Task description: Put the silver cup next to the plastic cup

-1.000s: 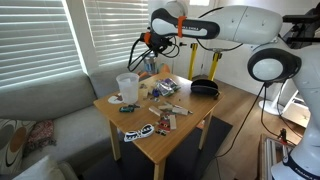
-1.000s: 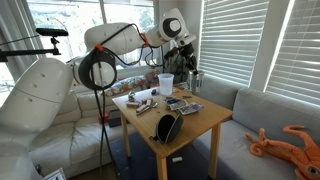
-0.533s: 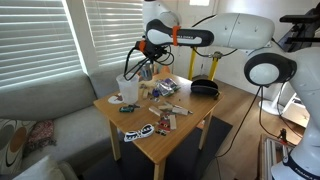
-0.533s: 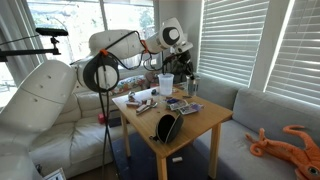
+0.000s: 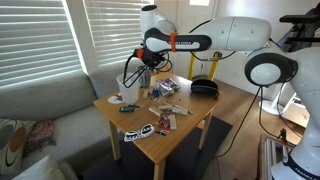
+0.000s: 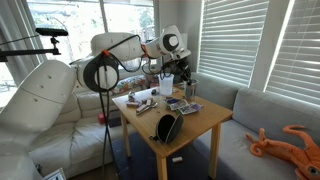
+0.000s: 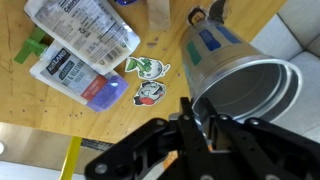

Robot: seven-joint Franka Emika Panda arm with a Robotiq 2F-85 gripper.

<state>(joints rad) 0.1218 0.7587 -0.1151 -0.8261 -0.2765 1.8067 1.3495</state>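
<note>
My gripper is opening at the rim of the silver cup, a shiny metal tumbler with a blue label, seen against the wooden table. In both exterior views the gripper hangs over the far side of the table with the silver cup under it. The translucent plastic cup stands upright close beside it. Whether the silver cup touches the table cannot be told.
Snack packets and two stickers lie on the table by the cup. A black bowl-like object sits near one table edge. Small clutter covers the middle. A grey sofa and window blinds border the table.
The arm has carried the silver cup down and across toward the plastic cup. The gripper has begun to open.
</note>
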